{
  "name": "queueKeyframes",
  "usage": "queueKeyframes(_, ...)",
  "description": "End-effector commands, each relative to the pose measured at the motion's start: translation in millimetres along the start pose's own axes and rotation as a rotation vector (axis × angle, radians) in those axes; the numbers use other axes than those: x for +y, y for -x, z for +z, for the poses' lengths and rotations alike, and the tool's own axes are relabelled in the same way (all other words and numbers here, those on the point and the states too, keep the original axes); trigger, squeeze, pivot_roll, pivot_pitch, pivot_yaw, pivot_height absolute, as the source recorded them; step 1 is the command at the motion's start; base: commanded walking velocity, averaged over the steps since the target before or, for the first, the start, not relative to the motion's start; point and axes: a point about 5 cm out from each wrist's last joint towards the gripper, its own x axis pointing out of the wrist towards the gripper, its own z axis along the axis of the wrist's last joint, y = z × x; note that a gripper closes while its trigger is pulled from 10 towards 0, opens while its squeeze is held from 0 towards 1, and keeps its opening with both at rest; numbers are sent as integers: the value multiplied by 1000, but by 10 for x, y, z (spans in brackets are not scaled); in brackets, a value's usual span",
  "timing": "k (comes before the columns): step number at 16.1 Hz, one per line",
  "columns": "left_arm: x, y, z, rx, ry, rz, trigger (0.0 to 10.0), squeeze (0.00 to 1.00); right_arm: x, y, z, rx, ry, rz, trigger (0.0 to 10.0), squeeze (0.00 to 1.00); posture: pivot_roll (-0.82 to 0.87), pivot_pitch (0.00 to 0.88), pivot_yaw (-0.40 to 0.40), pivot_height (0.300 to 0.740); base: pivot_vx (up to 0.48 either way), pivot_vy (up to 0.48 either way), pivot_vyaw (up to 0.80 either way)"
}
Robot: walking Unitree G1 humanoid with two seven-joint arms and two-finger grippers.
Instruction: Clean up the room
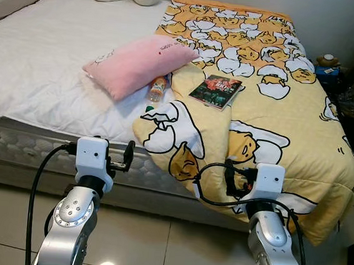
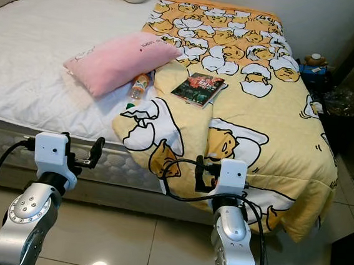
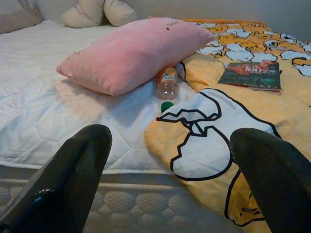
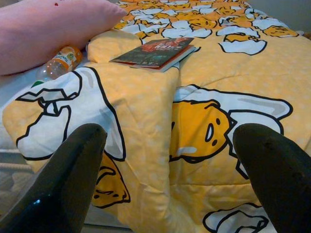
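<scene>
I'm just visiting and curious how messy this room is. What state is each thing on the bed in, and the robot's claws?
Pink pillow: askew on the white mattress.
Bottle: lying on its side, capped, beside the pillow.
Book: closed, flat on the blanket.
Yellow blanket: rumpled, hanging over the bed's edge.
Left claw: open, holding nothing.
Right claw: open, holding nothing.

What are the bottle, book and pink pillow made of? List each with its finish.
Bottle: looks like clear plastic, see-through body, orange label, green cap.
Book: paper, seemingly glossy printed cover, lying flat.
Pillow: soft matte fabric, likely plush; it sags and dents.
</scene>
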Motion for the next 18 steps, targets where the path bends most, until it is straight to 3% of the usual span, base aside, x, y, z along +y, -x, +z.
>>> queueKeyframes(1, -3, -6, -6, 8, -4, -1, 10000, 0, -22, -17, 13, 4, 4, -13, 10000, 0, -49, 0, 17, 740, 0, 0, 0)
queueKeyframes(3, -76, -249, 19, -9, 3, 7, 10000, 0, 67, -300, 290, -113, -11, 0, 10000, 0, -52, 0, -1, 740, 0, 0, 0)
queueKeyframes(4, -84, -276, 26, -12, 4, 7, 10000, 0, 79, -328, 325, -127, -11, 2, 10000, 0, -52, 0, 1, 740, 0, 0, 0)
queueKeyframes(13, -114, -355, 62, -36, -1, -5, 10000, 0, 58, -352, 337, -152, -4, -6, 10000, 0, -69, 0, 5, 740, 0, 0, 0)
queueKeyframes(14, -125, -349, 118, -79, 3, -26, 10000, 0, 49, -349, 340, -154, -1, -8, 10000, 0, -78, 0, 5, 740, 0, 0, 0)
queueKeyframes(18, -156, -398, 201, -112, -19, -43, 10000, 0, 48, -349, 331, -154, -1, -12, 10000, 0, -83, 0, 12, 740, 455, 0, 0)
